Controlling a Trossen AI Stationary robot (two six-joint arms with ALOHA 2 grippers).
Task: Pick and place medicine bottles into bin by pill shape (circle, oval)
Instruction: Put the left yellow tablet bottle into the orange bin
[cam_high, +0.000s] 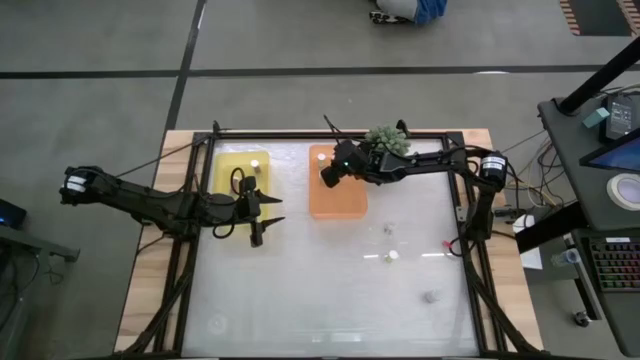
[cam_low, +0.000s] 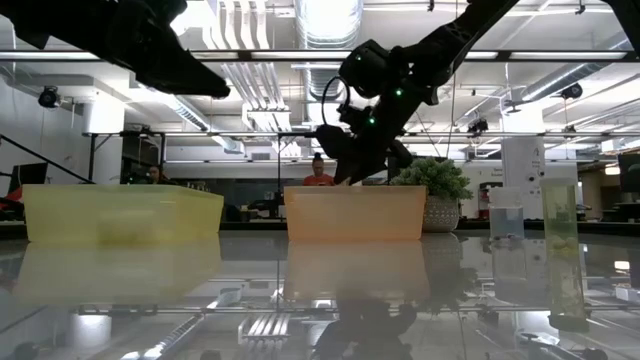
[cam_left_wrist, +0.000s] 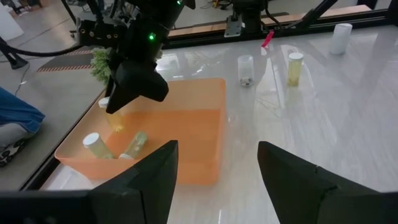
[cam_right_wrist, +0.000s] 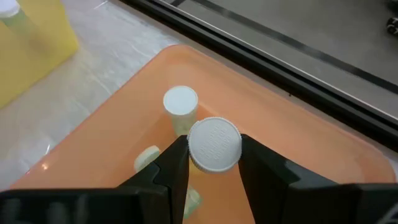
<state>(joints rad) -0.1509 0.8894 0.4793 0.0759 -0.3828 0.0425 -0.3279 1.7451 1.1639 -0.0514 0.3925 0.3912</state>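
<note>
Over the orange bin (cam_high: 337, 200) your right tool (cam_right_wrist: 214, 163) hangs with its fingers nearly closed on a white-capped bottle (cam_right_wrist: 214, 144) — held cap-up above the far end, so my read is it's poised for the drop. Bin already holds two bottles (cam_left_wrist: 93, 144); one stands upright just beside the held one, the other lies on the floor of the bin.

Left tool (cam_high: 256, 212) sits between the yellow bin (cam_high: 243, 160) and the orange one, jaws wide apart, holding nothing — looks parked clear of the right arm's path.

Still loose on the bench (cam_high: 300, 290): a yellowish bottle (cam_left_wrist: 295, 68), a clear one (cam_left_wrist: 246, 70) and a white one (cam_left_wrist: 339, 38) in the left wrist view. Yellow bin has at least one bottle inside. Can't tell pill shapes from these views, so check the sorting yourself.
</note>
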